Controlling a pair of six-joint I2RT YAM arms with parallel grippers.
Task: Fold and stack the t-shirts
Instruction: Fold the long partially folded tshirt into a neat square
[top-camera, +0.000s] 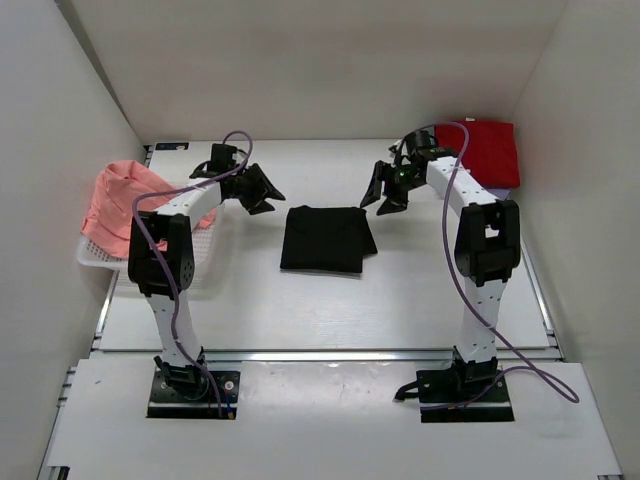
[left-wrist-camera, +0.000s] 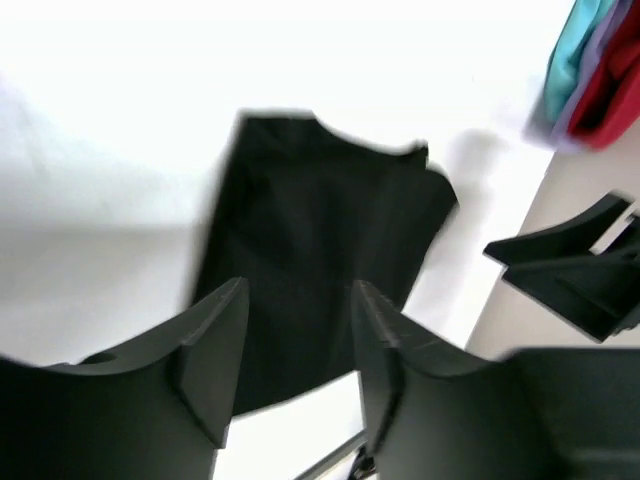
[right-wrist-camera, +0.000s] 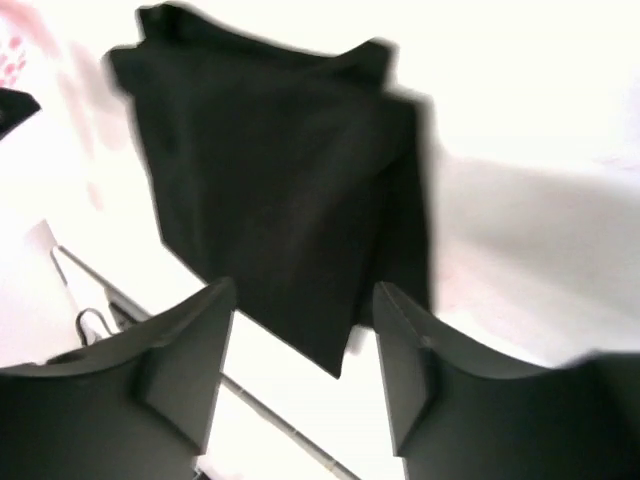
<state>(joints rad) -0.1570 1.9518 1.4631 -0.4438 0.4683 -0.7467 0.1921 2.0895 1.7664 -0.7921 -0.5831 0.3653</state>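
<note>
Lying near the middle of the top view, the black t-shirt (top-camera: 325, 238) is folded into a compact rectangle on the white table (top-camera: 250, 310). Its long axis runs left to right across the frame, tilted slightly, and a small flap juts out at its right edge. It is not possible to tell which end is the collar.

The left gripper (top-camera: 264, 192) hangs just up and left of the shirt, and the right gripper (top-camera: 386, 190) just up and right of it. Both are clear of the cloth.

In the left wrist view the left gripper (left-wrist-camera: 300, 300) has its fingers spread wide with nothing between them, and the black shirt (left-wrist-camera: 320, 250) lies beyond. The right wrist view shows the same: the right gripper (right-wrist-camera: 300, 300) is parted and holds nothing, above the black shirt (right-wrist-camera: 290, 190). Both wrist views are blurred, so the folds are hard to read.

At the upper right of the top view sits a red t-shirt (top-camera: 490, 150). The left wrist view seems to show teal (left-wrist-camera: 572, 50) and lilac (left-wrist-camera: 603, 50) cloth stacked with it.

At the left, a salmon-pink t-shirt (top-camera: 120, 198) is heaped in the white mesh basket (top-camera: 100, 258).
</note>
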